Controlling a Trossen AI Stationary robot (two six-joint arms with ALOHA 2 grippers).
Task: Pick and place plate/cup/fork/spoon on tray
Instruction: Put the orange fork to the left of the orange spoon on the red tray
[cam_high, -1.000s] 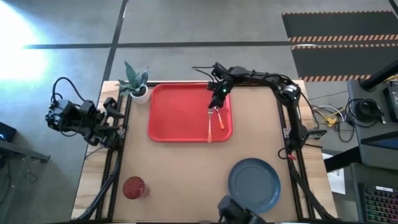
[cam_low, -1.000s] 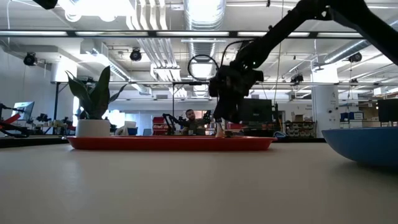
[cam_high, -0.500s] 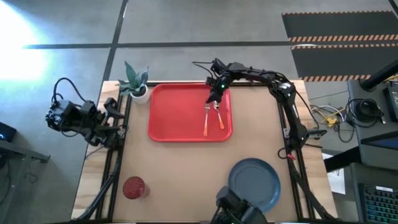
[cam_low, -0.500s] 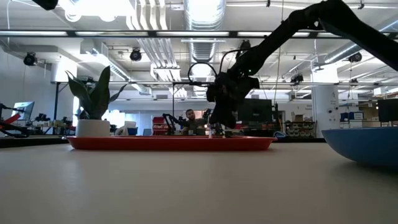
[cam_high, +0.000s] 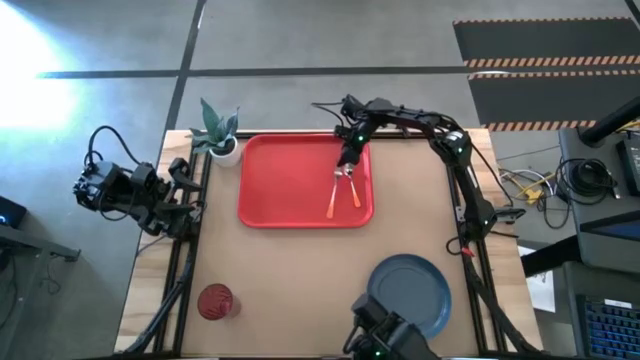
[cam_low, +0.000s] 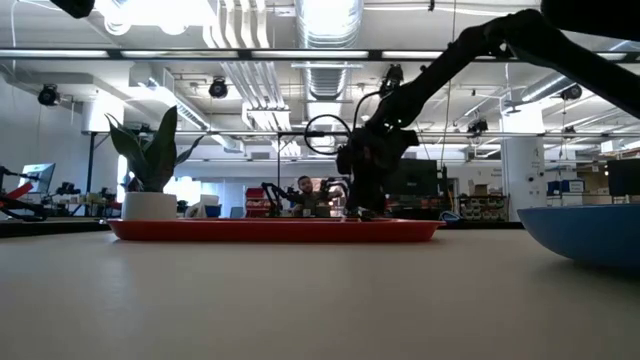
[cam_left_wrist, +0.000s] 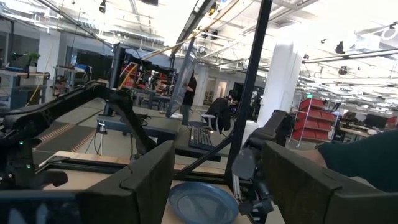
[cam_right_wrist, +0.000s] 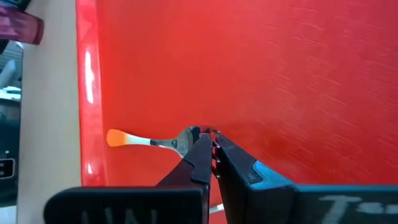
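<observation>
Tray (cam_high: 290, 185): red, directly under the right gripper (cam_high: 347, 166), serving as the collection spot, with two orange-handled utensils, apparently the fork (cam_high: 331, 197) and the spoon (cam_high: 352, 190), lying just below the fingertips. Plate (cam_high: 410, 295) and cup (cam_high: 215, 301): well apart from that gripper on bare table, seemingly awaiting transfer. Right gripper: fingers pinched together, tips at a utensil's metal end, whether gripping it unclear; left gripper (cam_high: 180, 195): spread wide, parked off the table's side.

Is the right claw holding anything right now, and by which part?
Right claw is shut on an orange-handled utensil at its metal end, over the tray; fork or spoon, cannot tell.
</observation>
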